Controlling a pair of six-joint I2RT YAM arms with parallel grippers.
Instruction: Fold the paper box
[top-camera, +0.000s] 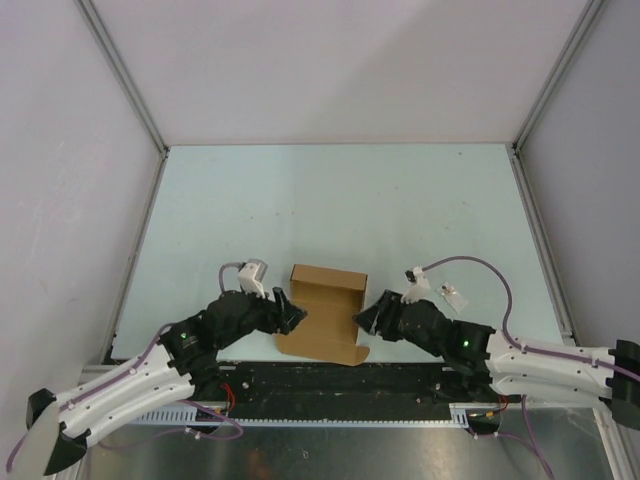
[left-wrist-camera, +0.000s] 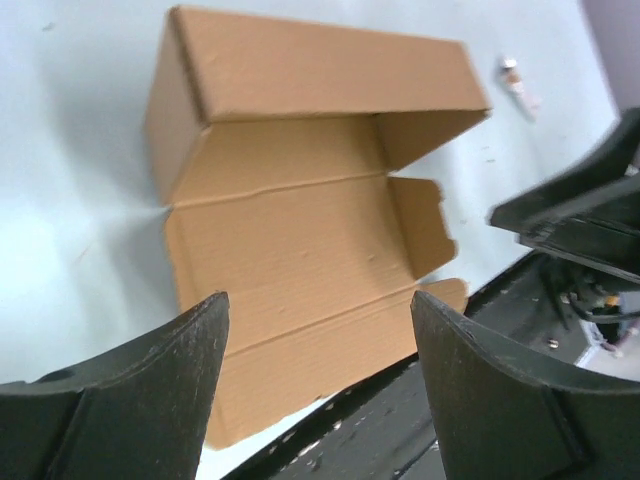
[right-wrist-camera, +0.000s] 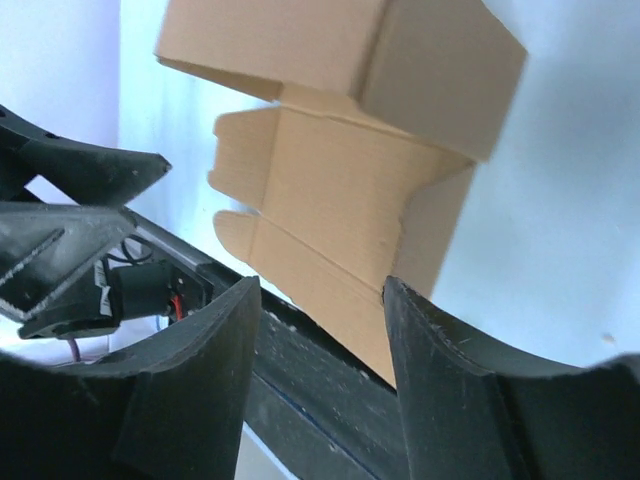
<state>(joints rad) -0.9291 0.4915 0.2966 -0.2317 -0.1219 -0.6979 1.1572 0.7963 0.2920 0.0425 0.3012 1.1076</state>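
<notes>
The brown paper box (top-camera: 325, 310) lies half-folded on the pale table near the front edge, its far wall raised and its near flap flat, overhanging the black rail. It also shows in the left wrist view (left-wrist-camera: 300, 220) and the right wrist view (right-wrist-camera: 350, 170). My left gripper (top-camera: 297, 312) is open at the box's left side, with its fingertips (left-wrist-camera: 320, 330) above the box. My right gripper (top-camera: 362, 318) is open at the box's right side, its fingers by the middle of that side. Neither holds anything.
A tiny silvery-white packet (top-camera: 455, 295) lies on the table right of the box; it also shows in the left wrist view (left-wrist-camera: 518, 85). The black rail (top-camera: 330, 380) runs along the near edge. Walls (top-camera: 80, 150) enclose the table on three sides.
</notes>
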